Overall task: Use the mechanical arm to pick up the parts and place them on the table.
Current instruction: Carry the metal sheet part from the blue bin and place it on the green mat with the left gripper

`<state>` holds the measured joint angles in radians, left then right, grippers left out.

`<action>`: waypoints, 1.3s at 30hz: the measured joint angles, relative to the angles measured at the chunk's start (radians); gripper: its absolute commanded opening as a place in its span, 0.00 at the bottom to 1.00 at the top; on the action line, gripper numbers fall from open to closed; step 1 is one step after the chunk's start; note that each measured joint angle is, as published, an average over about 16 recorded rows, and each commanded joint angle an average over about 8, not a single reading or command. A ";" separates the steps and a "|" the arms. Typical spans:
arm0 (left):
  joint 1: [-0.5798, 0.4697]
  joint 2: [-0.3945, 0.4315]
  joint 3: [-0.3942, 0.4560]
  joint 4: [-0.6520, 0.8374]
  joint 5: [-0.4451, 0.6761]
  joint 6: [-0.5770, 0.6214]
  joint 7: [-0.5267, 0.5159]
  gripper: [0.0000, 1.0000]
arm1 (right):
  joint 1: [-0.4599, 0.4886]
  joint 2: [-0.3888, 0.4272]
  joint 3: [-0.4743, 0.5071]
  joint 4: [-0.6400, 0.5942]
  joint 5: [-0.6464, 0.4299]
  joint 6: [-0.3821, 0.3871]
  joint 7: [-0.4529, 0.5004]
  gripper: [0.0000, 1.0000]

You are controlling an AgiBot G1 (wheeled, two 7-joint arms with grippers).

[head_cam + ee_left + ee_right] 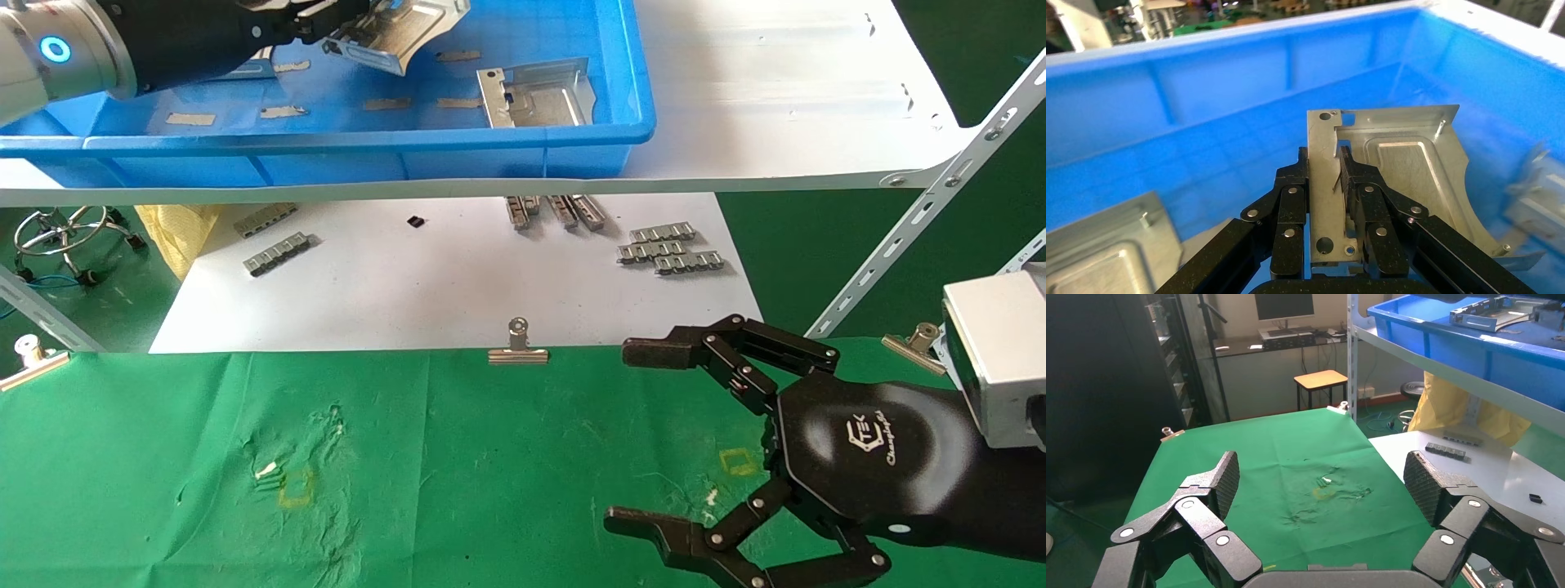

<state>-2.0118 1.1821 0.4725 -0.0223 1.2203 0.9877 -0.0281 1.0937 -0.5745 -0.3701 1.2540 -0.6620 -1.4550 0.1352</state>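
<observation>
Stamped metal part (1389, 165) pinched upright between left gripper (1338, 184) fingers, apparently lifted inside blue tray (507, 147) on white shelf board (784, 90), another part (537, 94) lying in tray, right gripper (645, 437) spread wide over green table (409, 474) near its right edge.

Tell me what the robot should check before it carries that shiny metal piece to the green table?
1. Grip: the left gripper is shut on the held part, fingers pinching its edge. Ok.
2. Lift: the held part sits above the blue tray's floor, tilted. Ok.
3. Landing spot: the green table has bare cloth around the yellow squares. Ok.
4. Other arm: the right gripper hovers open over the table's right side, so keep left of it. Ok.
5. Leftovers: another part lies in the tray. Not done yet.
</observation>
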 measured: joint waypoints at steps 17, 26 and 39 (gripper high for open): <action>0.008 -0.112 -0.048 -0.071 -0.083 0.417 0.058 0.00 | 0.000 0.000 0.000 0.000 0.000 0.000 0.000 1.00; 0.103 -0.236 -0.031 -0.292 -0.186 0.607 0.068 0.00 | 0.000 0.000 0.000 0.000 0.000 0.000 0.000 1.00; 0.373 -0.485 0.091 -0.706 -0.411 0.605 0.117 0.00 | 0.000 0.000 0.000 0.000 0.000 0.000 0.000 1.00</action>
<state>-1.6389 0.6967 0.5631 -0.7283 0.8089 1.5929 0.0891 1.0938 -0.5744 -0.3703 1.2540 -0.6618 -1.4549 0.1351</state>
